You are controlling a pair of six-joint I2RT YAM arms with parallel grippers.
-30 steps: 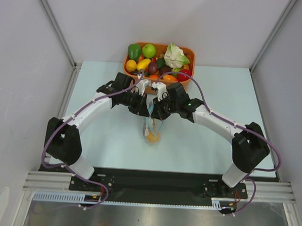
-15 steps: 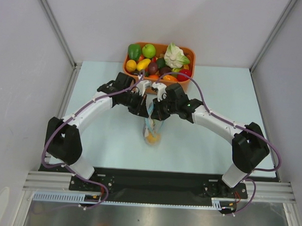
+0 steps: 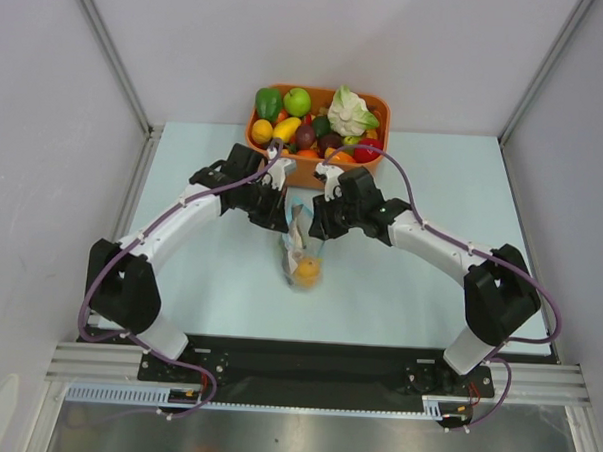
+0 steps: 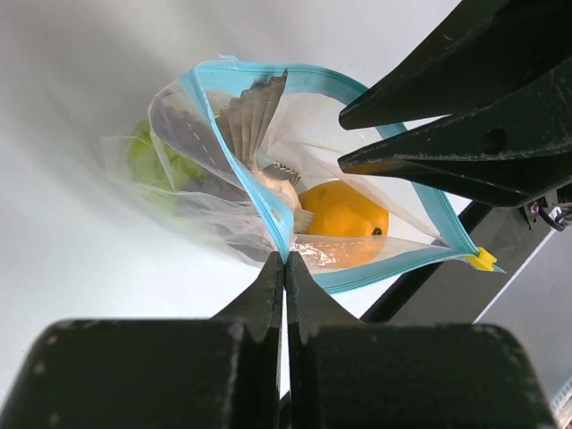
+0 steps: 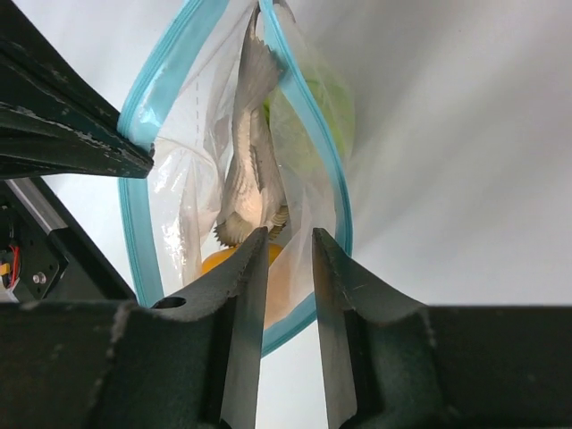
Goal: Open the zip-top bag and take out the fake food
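The left gripper (image 4: 284,261) is pinched shut on the near lip of the zip-top bag (image 3: 300,254), held between both arms near the orange tub (image 3: 383,111). The right gripper (image 5: 284,246) sits narrowly parted at the far lip; I'd close it, then pull gently. The blue-edged mouth gapes, with the fish (image 5: 250,152), orange fruit (image 4: 344,214) and green fruit (image 4: 156,156) inside

No lettering, label, brand, number or sign was legible in any view, neither on the bag (image 4: 206,214) nor on the tub (image 3: 383,113).
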